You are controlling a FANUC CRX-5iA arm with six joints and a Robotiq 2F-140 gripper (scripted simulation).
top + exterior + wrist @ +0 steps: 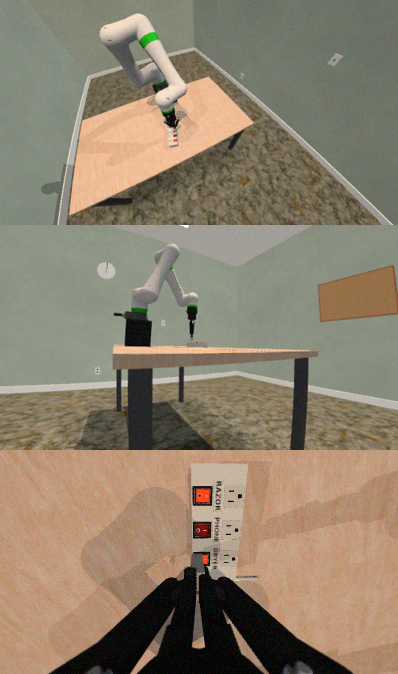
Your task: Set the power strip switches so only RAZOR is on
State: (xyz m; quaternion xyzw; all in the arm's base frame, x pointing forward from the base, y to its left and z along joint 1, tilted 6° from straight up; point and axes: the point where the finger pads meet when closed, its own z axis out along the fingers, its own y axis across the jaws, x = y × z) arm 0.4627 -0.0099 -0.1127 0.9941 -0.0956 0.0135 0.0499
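The gripper [197,575] is fully closed with nothing between its fingers, pointed straight down so the joined tips work as a poking tool. In the wrist view the tips sit at the near edge of the DRYER switch [202,558], which glows bright. Beyond it the PHONE switch [202,530] looks dark, and furthest away the RAZOR switch [202,496] is bright. The power strip [220,515] lies face up on the table [116,155], near its middle. The likely trouble: the tips look set close to the strip's end, so a press could land on the casing rim, slide off, or tip and shove the light strip instead of flipping the rocker
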